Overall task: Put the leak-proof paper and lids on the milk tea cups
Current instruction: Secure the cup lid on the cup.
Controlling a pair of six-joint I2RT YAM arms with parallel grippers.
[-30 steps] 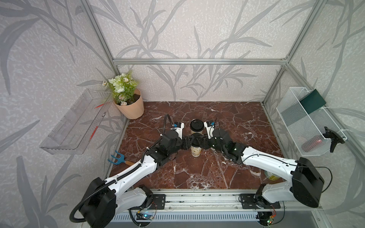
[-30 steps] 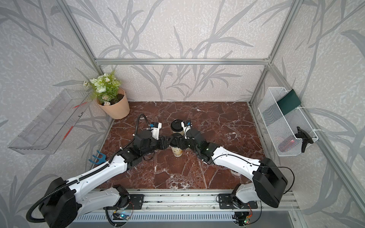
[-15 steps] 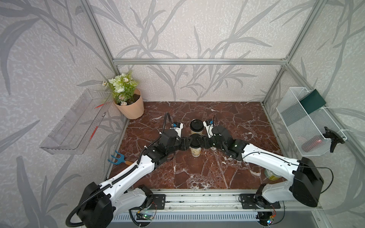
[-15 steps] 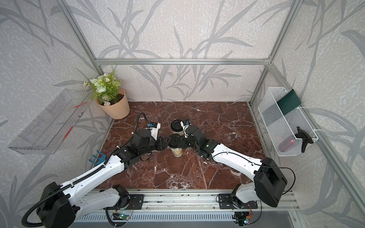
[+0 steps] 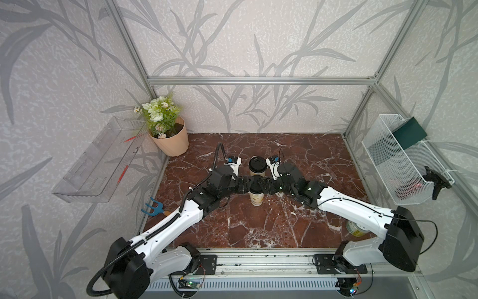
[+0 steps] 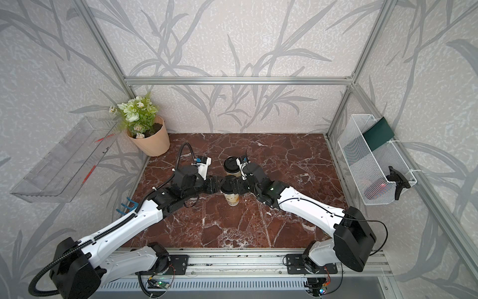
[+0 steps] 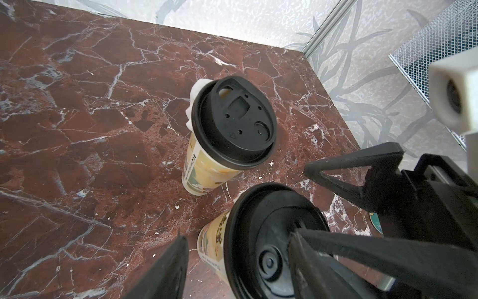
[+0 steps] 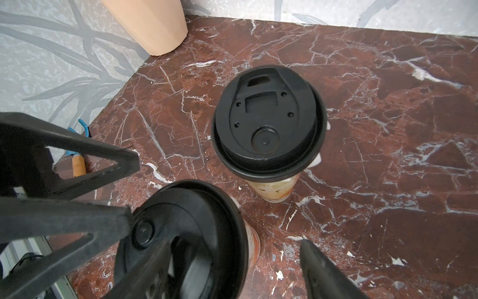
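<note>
**Both claws open over the near cup's lid**

Two milk tea cups stand upright on the red marble worktop [image 5: 258,227], one just behind the other. Each wears a black lid. The far cup [image 7: 204,168] stands free of both arms. White edges of leak-proof paper [image 7: 192,103] stick out from under the far lid [image 7: 234,124] on one side, so that sheet sits between the cup's mouth and the lid. Whether a sheet lies under the near lid [image 7: 258,220] cannot be told.

Both arms reach inward and meet above the near cup [image 5: 256,199]. The left claw [image 7: 238,235] is spread open. One of its fingers hangs beside the cup, clear of its wall, and the other lies across the top of the near lid. The right claw [image 8: 234,243] is also spread open, with one finger over the same lid and the other out past the cup above bare marble. Neither claw holds anything.

A peach flower pot [image 5: 172,142] stands in the far left corner. A blue garden fork [image 5: 152,208] lies at the worktop's left edge.
</note>
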